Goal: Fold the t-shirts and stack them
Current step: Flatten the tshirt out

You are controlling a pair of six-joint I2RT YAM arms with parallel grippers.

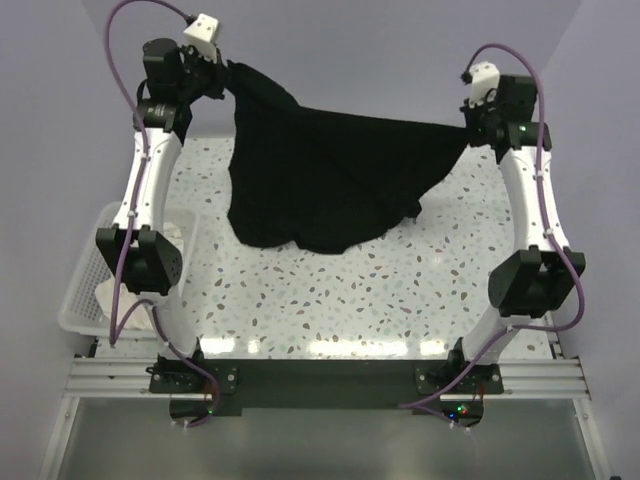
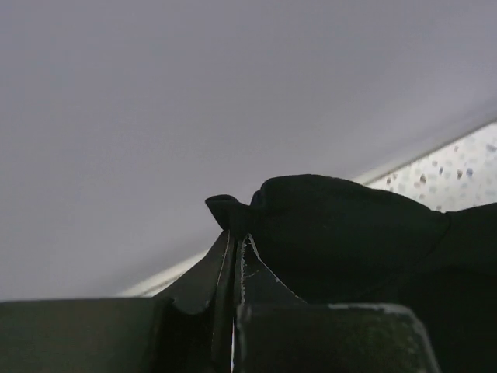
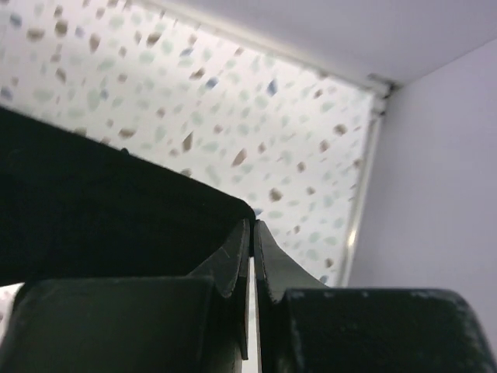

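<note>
Since the table [image 1: 330, 310] under both claws is where the fold has to land, lower the cloth onto its speckled top, not toward the basket [image 1: 80, 300] below and outside the left claw [image 1: 228, 76]. The black t-shirt [image 1: 330, 185] hangs between the two claws. Its top edge is stretched claw to claw and sags mid-span, and the hem is bunched and touching the table beneath. A white t-shirt [image 1: 178, 225] looks to lie in the basket, untouched.

Left claw: pinched tight on a bunched corner of black fabric. Right claw [image 1: 468, 126]: jaws nearly together, clamped on the opposite thin corner.

Judgement: this is the spread-and-lay step, early in the task. To do it well, hold the claws level, pull them apart to remove the sag, drag the hem flat, and release only once the cloth is smooth. Risk: the right pinch looks shallow and may slip.
</note>
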